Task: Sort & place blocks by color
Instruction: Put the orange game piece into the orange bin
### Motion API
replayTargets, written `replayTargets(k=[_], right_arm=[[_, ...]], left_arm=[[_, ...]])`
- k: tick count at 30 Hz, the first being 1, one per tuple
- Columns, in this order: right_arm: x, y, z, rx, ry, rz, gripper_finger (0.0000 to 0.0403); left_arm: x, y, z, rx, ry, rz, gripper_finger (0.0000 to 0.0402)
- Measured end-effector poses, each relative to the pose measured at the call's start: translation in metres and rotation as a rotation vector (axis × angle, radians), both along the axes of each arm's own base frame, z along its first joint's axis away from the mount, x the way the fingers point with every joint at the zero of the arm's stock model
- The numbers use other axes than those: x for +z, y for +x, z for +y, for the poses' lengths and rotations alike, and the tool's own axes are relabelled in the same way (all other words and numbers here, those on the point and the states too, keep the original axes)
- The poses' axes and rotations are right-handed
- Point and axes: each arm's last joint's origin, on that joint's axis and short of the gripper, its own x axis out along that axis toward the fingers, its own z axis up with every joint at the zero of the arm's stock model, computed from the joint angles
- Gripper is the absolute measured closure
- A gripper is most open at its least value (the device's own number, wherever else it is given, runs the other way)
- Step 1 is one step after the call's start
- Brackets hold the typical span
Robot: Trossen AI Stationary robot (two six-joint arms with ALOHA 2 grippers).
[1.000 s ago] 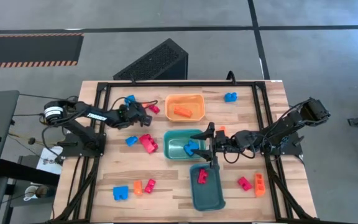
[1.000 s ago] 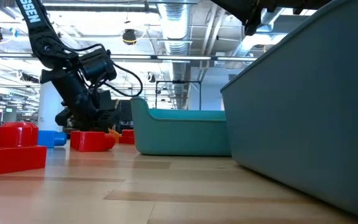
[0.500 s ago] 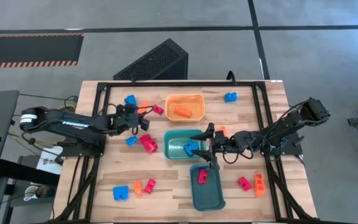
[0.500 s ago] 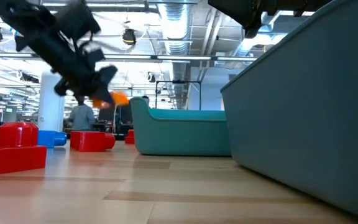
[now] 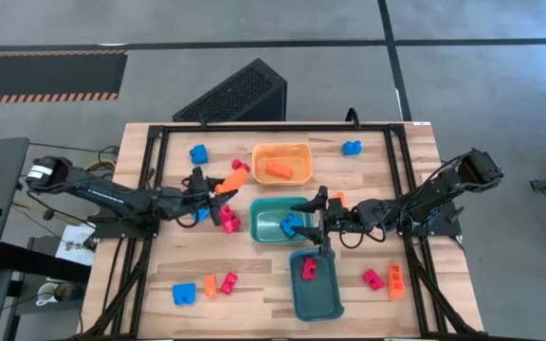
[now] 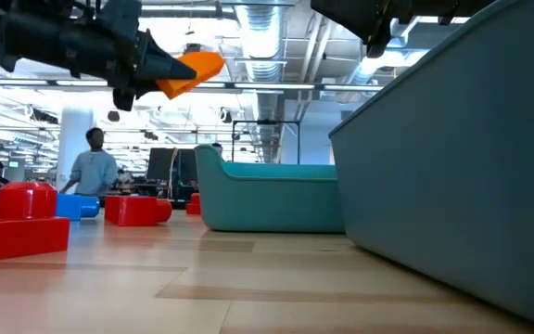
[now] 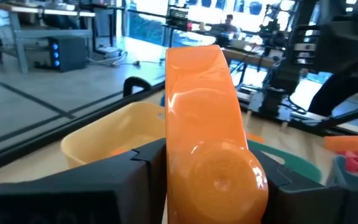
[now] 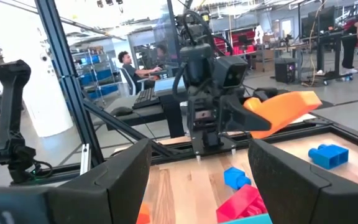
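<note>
My left gripper [image 5: 216, 188] is shut on an orange wedge-shaped block [image 5: 229, 181] and hovers between the orange tray [image 5: 298, 150] and a red block [image 5: 226, 219]. The low view shows this block [image 6: 190, 71] high above the table. My right gripper [image 5: 318, 223] is open and waits over the green tray [image 5: 271, 205], next to a blue block [image 5: 290, 224] lying inside. One orange block [image 5: 277, 170] lies in the orange tray, and a red block [image 5: 308, 269] lies in the teal tray [image 5: 322, 305]. Other blue, red and orange blocks lie on the table. My left gripper pinches the orange block between its two fingers [image 7: 138, 168] at the rounded stud end [image 7: 219, 177]. The fingers come level, pointing toward the table's right. The block is lifted clear, and its wedge end [image 6: 204, 63] sticks out past the fingertips, tilted slightly upward.
Loose blocks lie near the far edge [image 5: 198, 152] [image 5: 351, 147], at the near left [image 5: 184, 294] and at the near right [image 5: 396, 278]. A black frame [image 5: 254, 127] borders the table. A person [image 6: 89, 172] stands in the room beyond.
My left gripper has risen from table height, beside the red block, to well above the table, carrying the orange block clear of the surface. It has also reached a little farther toward the trays. The right arm has kept still.
</note>
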Motion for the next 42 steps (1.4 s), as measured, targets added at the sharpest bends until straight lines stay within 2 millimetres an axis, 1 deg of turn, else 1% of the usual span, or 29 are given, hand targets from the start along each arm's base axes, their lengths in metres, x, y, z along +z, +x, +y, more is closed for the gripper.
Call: replayTargets(k=[3,6,10,14,18,20,25,27,30,32,37,42], right_arm=[[0.0,0.0,0.0,0.0,0.0,0.0,0.0113],[0.0,0.0,0.0,0.0,-0.001,0.0,0.0113],[0.001,0.0,-0.001,-0.002,0.001,-0.014,0.0113],[0.004,0.0,-0.001,-0.003,0.0,-0.035,0.0113],[0.005,-0.001,-0.001,-0.003,0.004,-0.049,0.0113],[0.006,-0.001,-0.001,-0.003,0.005,-0.057,0.0113],[0.008,-0.001,0.0,-0.003,-0.012,-0.075,0.0113],[0.008,-0.001,0.0,-0.002,-0.012,-0.079,0.0113],[0.008,-0.001,0.0,-0.002,-0.014,-0.081,0.0113],[0.008,-0.001,0.0,-0.002,-0.014,-0.082,0.0113],[0.009,-0.002,-0.001,-0.005,-0.026,-0.088,0.0113],[0.009,-0.002,0.0,-0.003,-0.027,-0.087,0.0113]], left_arm=[[-0.004,-0.002,0.001,-0.003,-0.02,-0.002,0.0286],[-0.002,-0.001,0.001,-0.013,-0.031,-0.029,0.0297],[-0.001,-0.001,0.0,-0.052,-0.033,-0.04,0.0297],[0.003,-0.001,0.003,-0.035,-0.04,-0.083,0.0287],[0.016,0.005,0.012,-0.023,-0.031,-0.124,0.0291],[0.022,0.009,0.019,-0.012,-0.016,-0.107,0.0297],[0.036,0.019,0.039,-0.01,-0.035,-0.056,0.0297],[0.038,0.024,0.045,-0.012,-0.034,-0.026,0.0292],[0.037,0.036,0.056,-0.013,-0.042,0.006,0.0289],[0.034,0.046,0.063,-0.033,-0.062,0.033,0.0291],[0.018,0.08,0.078,-0.071,-0.106,0.122,0.0293],[-0.001,0.116,0.089,-0.11,-0.156,0.187,0.0285]])
